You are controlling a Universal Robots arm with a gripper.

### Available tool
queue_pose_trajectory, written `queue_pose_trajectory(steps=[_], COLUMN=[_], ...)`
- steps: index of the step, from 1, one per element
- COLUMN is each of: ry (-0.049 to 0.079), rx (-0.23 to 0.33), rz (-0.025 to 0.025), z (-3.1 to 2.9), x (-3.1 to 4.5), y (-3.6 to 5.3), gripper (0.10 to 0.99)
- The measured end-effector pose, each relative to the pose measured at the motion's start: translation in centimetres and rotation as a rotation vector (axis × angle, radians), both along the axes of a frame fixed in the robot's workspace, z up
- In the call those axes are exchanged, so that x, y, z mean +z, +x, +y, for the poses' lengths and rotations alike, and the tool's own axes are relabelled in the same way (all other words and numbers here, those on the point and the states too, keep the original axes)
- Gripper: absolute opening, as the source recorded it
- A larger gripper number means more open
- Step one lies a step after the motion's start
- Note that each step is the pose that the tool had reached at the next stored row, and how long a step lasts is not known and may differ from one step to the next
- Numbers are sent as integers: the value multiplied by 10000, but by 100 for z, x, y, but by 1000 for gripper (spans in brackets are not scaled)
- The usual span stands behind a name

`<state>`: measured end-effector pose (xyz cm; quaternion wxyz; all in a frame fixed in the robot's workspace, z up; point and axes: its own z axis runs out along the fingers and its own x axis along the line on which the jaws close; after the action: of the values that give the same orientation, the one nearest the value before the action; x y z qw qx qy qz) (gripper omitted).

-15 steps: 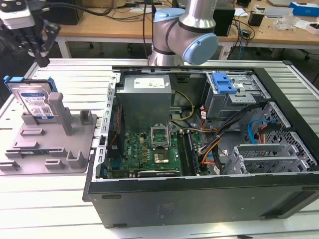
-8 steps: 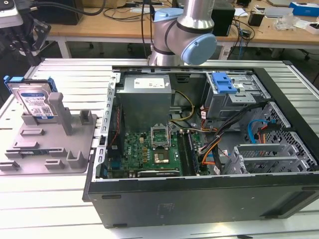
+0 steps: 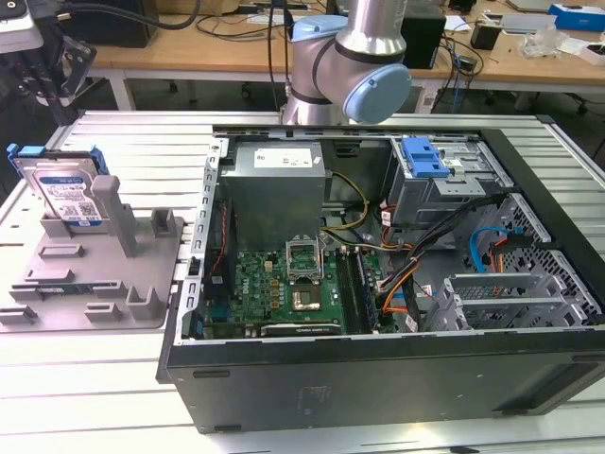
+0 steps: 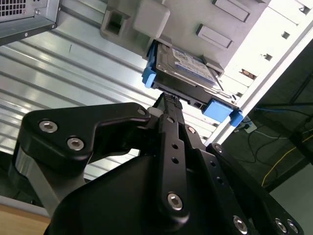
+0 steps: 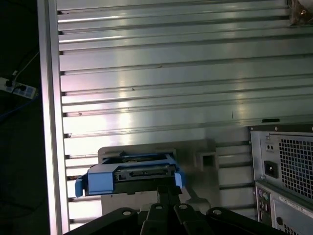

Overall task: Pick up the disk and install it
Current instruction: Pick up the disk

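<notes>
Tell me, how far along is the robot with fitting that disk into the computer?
Done: nothing yet; the disk stands in its grey holder, outside the open computer case. In hand: the gripper sits close to the disk's edge in the second wrist view. Left: both the pick-up and the fitting.
</notes>
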<state>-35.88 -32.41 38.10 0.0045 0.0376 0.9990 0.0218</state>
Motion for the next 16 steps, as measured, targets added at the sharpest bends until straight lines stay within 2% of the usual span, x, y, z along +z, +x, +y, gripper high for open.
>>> queue_pose_trajectory(steps=[4, 6, 12, 13, 16], ry=[0, 0, 0, 0, 0], rx=[23, 265, 1868, 2392, 3296], rz=[0, 1, 0, 0, 0], z=[0, 0, 1, 1, 1], x=[0, 0, 0, 0, 0], y=[-1, -2, -1, -1, -1], gripper=[106, 106, 106, 106, 106])
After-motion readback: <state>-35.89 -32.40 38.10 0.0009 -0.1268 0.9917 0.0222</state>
